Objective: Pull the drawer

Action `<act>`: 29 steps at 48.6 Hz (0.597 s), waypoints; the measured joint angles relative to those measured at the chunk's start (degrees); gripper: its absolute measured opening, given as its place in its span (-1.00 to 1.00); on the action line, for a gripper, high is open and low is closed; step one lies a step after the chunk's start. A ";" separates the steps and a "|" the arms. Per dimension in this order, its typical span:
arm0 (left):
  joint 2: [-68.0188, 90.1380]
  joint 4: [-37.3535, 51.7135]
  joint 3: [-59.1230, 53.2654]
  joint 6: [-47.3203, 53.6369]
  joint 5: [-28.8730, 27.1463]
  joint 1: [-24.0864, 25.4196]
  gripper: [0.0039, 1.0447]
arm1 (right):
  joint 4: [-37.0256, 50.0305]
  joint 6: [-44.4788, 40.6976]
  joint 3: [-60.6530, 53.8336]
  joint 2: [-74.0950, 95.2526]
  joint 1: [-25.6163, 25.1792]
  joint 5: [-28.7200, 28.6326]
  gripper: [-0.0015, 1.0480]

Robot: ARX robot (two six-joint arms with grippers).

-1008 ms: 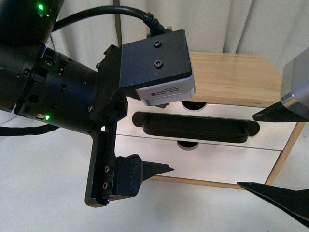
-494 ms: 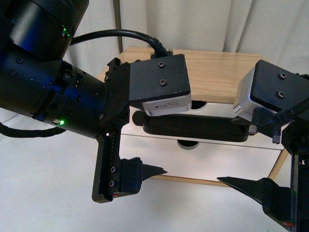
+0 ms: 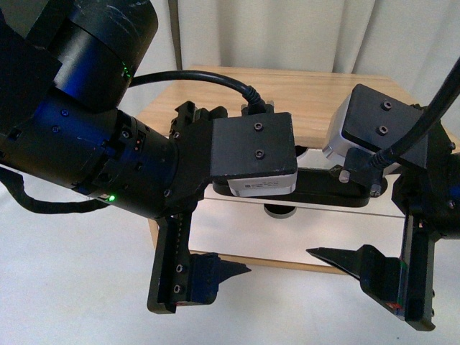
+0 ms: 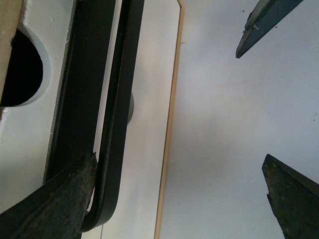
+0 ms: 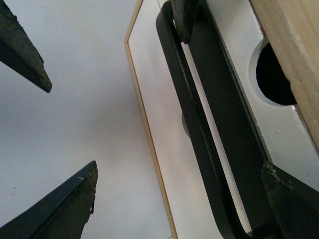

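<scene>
Both arms have moved in closer to the cabinet. Left gripper (image 4: 178, 157) and right gripper (image 5: 179, 164) gape wide astride the handle (image 4: 117, 99) of the drawer (image 4: 27, 144), which looks unopened. Uneven closing might slip a finger off the bar, or the neighbouring fingers could clash.

Expect the drawer (image 4: 27, 139) to show a plain white front with no pattern. Its bar handle (image 4: 118, 99) is matt black. The half-round notch (image 4: 20, 69) in its top edge reads as black shadow. Below the drawer, the second drawer front (image 3: 302, 237) is the same plain white. Above the drawer, the cabinet top (image 3: 316, 93) is light wood with fine straight grain. Behind the drawer hangs a cream curtain (image 3: 287, 36). The left gripper (image 4: 179, 164) and right gripper (image 5: 179, 169) are black. The left arm (image 3: 86, 144) is black with a green lamp (image 3: 111, 197). The left wrist camera block (image 3: 255, 151) is black with a pale grey lower band.
</scene>
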 joint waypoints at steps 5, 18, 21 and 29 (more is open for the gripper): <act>0.46 -0.02 0.33 0.55 -0.57 0.00 0.89 | 0.26 0.20 0.37 0.85 0.26 0.26 0.83; 0.98 -0.46 0.59 1.25 -1.22 -0.09 0.89 | 0.11 0.15 0.59 2.01 0.57 1.11 0.83; 1.03 -0.46 0.59 1.40 -1.27 -0.13 0.89 | 0.11 0.13 0.59 2.40 0.55 1.20 0.83; 1.25 -0.44 0.66 1.84 -1.53 -0.24 0.89 | 0.13 -0.33 0.76 3.76 0.44 1.66 0.83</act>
